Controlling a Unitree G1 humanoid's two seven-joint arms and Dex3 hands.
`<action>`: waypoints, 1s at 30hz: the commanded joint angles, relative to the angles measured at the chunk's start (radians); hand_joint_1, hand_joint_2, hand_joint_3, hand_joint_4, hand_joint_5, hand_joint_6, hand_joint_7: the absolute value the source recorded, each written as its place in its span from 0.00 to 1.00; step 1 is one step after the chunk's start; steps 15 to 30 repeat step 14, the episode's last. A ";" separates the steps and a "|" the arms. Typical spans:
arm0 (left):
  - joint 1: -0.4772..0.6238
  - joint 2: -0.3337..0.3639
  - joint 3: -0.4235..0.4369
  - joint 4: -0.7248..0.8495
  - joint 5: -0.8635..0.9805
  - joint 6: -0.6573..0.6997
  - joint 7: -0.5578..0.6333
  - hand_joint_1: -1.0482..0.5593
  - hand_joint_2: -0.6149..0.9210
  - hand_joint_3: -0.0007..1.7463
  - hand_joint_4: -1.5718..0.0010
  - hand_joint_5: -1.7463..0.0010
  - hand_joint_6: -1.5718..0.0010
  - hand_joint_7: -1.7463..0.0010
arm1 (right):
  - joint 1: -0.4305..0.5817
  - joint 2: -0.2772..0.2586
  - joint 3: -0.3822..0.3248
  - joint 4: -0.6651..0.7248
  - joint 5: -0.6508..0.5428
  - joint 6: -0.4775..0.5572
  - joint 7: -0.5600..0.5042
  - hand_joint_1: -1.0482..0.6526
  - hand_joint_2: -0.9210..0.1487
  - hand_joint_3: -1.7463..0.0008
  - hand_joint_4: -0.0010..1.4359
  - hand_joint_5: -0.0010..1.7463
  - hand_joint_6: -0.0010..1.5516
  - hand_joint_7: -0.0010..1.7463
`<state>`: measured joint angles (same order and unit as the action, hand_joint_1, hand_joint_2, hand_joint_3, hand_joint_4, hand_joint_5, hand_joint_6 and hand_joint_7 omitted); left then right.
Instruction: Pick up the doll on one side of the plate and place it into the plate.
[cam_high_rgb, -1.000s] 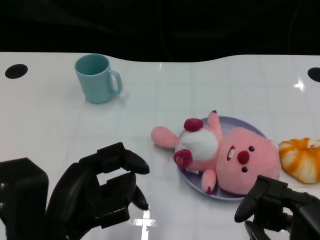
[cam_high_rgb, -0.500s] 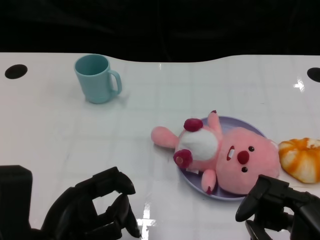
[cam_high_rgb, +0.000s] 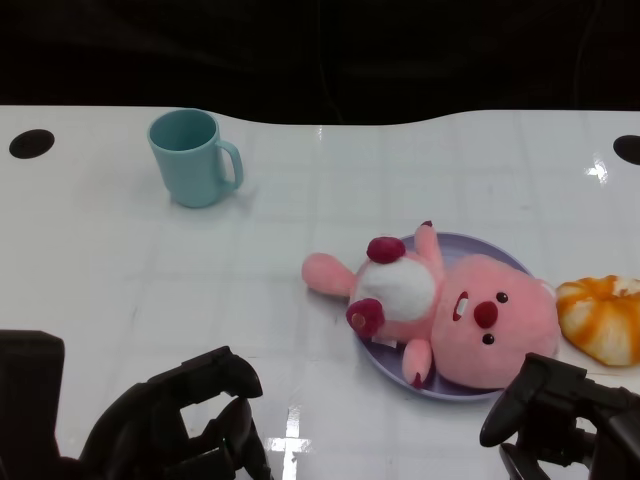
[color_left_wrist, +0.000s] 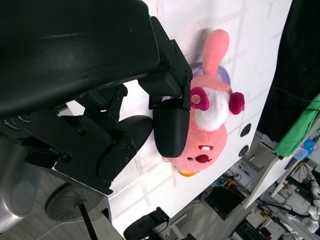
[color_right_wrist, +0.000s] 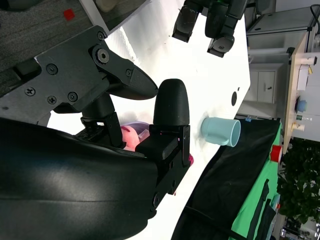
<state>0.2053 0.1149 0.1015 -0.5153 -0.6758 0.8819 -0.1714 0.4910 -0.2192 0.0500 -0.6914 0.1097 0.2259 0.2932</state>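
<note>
Head view shows the left hand (cam_high_rgb: 180, 425) low at the near edge of the white table (cam_high_rgb: 150, 270), holding nothing, with its fingers bent and closed. Farther back on the left stands a light blue cup (cam_high_rgb: 193, 157), upright, with its handle toward the right. To the right of the middle lies the pink doll (cam_high_rgb: 445, 310) on its back on the purple plate (cam_high_rgb: 385, 360); one pink end of it sticks out over the plate's left rim onto the table. Just beside the plate on the right is an orange and white soft toy (cam_high_rgb: 603, 317). The right hand (cam_high_rgb: 560, 415) is at the near right corner, free of the doll; whether its fingers are closed or spread I cannot tell.
</note>
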 joint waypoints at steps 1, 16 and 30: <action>-0.001 0.017 -0.006 0.012 0.013 -0.035 -0.020 0.52 0.77 0.67 0.49 0.00 0.57 0.05 | 0.006 -0.013 -0.010 -0.001 0.006 -0.021 0.005 0.51 0.33 0.38 0.44 1.00 0.35 0.83; 0.006 0.022 -0.042 0.031 0.047 -0.112 -0.047 0.50 0.74 0.66 0.50 0.00 0.57 0.08 | 0.005 -0.015 -0.018 0.005 0.008 -0.026 0.012 0.51 0.34 0.36 0.44 1.00 0.34 0.84; 0.006 0.022 -0.042 0.031 0.047 -0.112 -0.047 0.50 0.74 0.66 0.50 0.00 0.57 0.08 | 0.005 -0.015 -0.018 0.005 0.008 -0.026 0.012 0.51 0.34 0.36 0.44 1.00 0.34 0.84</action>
